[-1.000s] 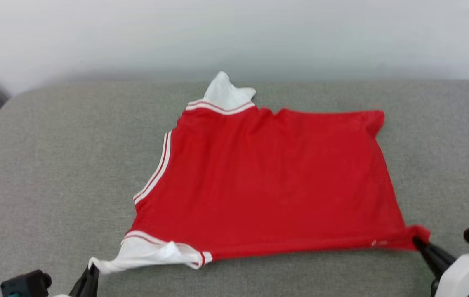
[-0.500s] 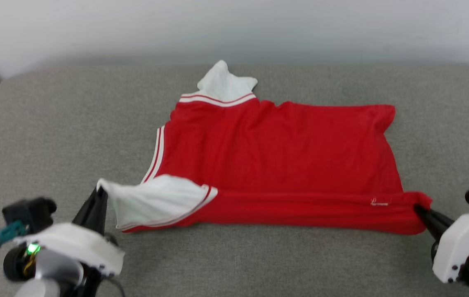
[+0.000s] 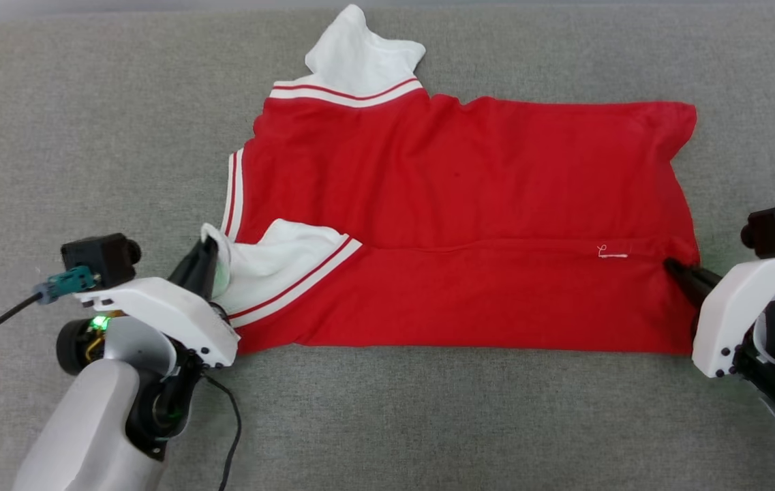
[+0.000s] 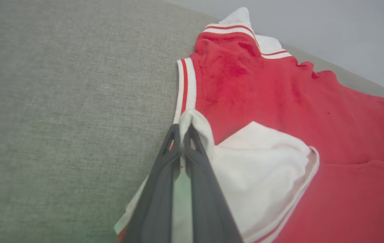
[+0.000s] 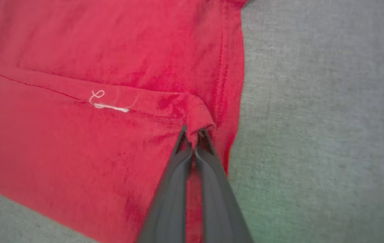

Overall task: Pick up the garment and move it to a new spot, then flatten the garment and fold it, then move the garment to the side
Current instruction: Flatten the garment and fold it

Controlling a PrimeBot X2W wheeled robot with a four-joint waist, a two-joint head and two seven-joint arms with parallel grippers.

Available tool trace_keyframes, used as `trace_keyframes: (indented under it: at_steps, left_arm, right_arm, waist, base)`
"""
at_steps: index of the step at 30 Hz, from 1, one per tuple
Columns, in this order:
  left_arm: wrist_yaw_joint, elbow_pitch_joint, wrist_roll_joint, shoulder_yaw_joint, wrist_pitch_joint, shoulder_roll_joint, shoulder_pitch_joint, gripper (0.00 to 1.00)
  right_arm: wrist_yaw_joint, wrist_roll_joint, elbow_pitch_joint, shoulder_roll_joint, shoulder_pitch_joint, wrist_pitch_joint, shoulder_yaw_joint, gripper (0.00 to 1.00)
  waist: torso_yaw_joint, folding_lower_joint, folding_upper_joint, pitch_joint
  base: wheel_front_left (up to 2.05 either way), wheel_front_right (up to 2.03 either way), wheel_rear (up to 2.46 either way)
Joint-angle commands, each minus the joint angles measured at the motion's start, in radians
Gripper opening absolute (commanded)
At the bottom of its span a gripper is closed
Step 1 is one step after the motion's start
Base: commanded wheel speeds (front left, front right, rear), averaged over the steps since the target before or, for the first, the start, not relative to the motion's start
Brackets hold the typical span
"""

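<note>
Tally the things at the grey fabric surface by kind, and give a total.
Garments: 1, the red T-shirt.
Hands: 2, the left hand and the right hand, each shut on the red T-shirt.
Total: 3.

Hidden: garment (image 3: 469,170) cloth beneath folded flap

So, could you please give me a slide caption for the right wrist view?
Right tool shut on a corner of the red garment, folded over on grey cushion.
</note>
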Motion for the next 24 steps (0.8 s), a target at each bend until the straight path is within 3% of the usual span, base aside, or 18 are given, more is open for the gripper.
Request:
trace_keyframes:
  at_steps: [1,2,3,4,5,6,7,17,24]
  left_arm:
    - [-0.011,0.019,-0.009,-0.007,0.004,-0.008,-0.019,0.00]
    - [-0.024,0.044,-0.015,-0.013,0.011,-0.015,-0.029,0.00]
    - [-0.036,0.068,-0.018,-0.020,0.018,-0.019,-0.037,0.00]
    - [-0.047,0.093,-0.024,-0.025,0.022,-0.022,-0.045,0.03]
    - [-0.056,0.113,-0.026,-0.028,0.021,-0.028,-0.053,0.41]
    - [-0.065,0.134,-0.030,-0.029,0.015,-0.032,-0.059,0.55]
    - [-0.071,0.152,-0.032,-0.028,0.010,-0.036,-0.061,1.00]
    - [-0.093,0.222,-0.041,0.005,-0.040,0.003,-0.044,1.00]
    - [-0.057,0.127,-0.060,0.044,0.003,0.075,-0.005,1.00]
  right_arm:
    - [-0.001,0.004,0.019,0.001,-0.014,-0.008,0.009,0.00]
    - [-0.001,0.006,0.041,0.002,-0.021,-0.014,0.016,0.00]
    - [-0.001,0.011,0.064,0.005,-0.024,-0.016,0.023,0.11]
    - [-0.001,0.016,0.082,0.009,-0.024,-0.023,0.030,0.35]
    - [-0.001,0.023,0.094,0.014,-0.025,-0.038,0.037,1.00]
    - [-0.001,0.029,0.103,0.017,-0.028,-0.055,0.043,1.00]
    - [-0.001,0.033,0.110,0.018,-0.028,-0.074,0.049,1.00]
    - [-0.001,0.022,0.070,0.027,0.046,-0.389,0.049,1.00]
    - [-0.001,-0.066,-0.017,0.084,0.140,-0.576,-0.021,1.00]
  waist:
    - [-0.003,-0.0002,0.0000,0.010]
    - [-0.003,-0.0002,0.0000,0.011]
    - [-0.003,-0.0002,0.0000,0.011]
    - [-0.004,-0.0002,0.0000,0.010]
    - [-0.005,-0.0002,0.0000,0.007]
    - [-0.007,-0.0002,0.0000,0.001]
    - [-0.010,-0.0002,0.0000,-0.005]
    - [-0.042,-0.0002,0.0000,-0.128]
    - [-0.077,-0.0002,0.0000,-0.205]
  base:
    - [0.00,0.00,0.00]
    - [0.00,0.00,0.00]
    - [0.00,0.00,0.00]
    - [0.00,0.00,0.00]
    - [0.00,0.00,0.00]
    - [0.00,0.00,0.00]
    - [0.00,0.00,0.00]
    - [0.00,0.00,0.00]
    - [0.00,0.00,0.00]
